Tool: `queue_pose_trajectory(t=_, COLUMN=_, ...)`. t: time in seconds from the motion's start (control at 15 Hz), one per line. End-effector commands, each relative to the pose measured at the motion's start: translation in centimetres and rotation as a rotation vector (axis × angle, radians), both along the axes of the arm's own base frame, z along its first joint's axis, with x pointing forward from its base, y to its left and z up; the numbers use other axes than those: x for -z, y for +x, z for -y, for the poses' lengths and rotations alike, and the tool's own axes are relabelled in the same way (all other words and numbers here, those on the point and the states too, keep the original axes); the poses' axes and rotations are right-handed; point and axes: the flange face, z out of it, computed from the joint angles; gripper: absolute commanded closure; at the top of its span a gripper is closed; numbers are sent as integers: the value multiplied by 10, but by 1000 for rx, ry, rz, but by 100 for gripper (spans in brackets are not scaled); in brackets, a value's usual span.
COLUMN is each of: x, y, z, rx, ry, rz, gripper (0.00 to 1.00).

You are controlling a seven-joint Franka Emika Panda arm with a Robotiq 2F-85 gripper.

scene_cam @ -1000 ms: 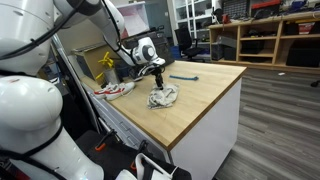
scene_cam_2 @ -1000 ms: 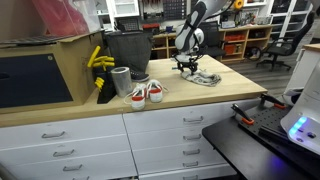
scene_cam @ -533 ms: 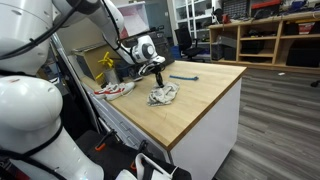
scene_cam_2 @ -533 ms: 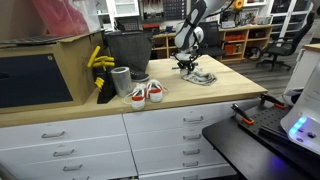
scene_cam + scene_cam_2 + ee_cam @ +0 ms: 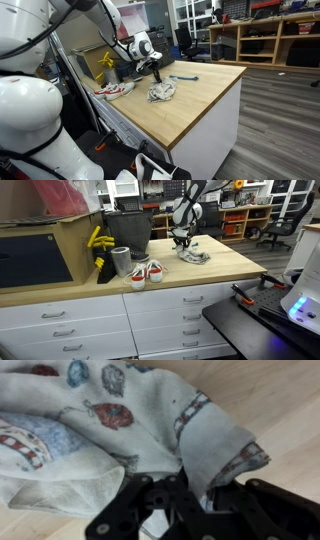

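The wooden countertop fills the middle of both exterior views, with white drawers below it; the robot arm comes in from the upper left of an exterior view and bends down over the centre of the top. A black bin stands at the left rear of the counter, with something yellow hanging just beside it. The cloth, pale with printed patches and a striped edge, lies crumpled on the counter a little above the frame's centre; in the wrist view it covers the upper two thirds of the frame. A pair of white and red shoes sits near the front edge, well apart from the cloth. The gripper stands over the cloth's upper edge; in the wrist view its dark fingers are pinched together on a raised fold of the cloth. A grey cup stands next to the shoes; a thin blue tool lies just right of the cloth.
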Motion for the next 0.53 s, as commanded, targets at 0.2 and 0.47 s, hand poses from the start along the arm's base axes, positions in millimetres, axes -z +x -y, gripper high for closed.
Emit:
queue_pose_trajectory(t=0.2, x=-69, y=-31, z=-1, rx=-107, ry=66, rz=114, gripper=96)
queue_pose_trajectory(t=0.47, x=-78, y=-66, z=10, rx=-173, ry=86, rz=112, gripper=96)
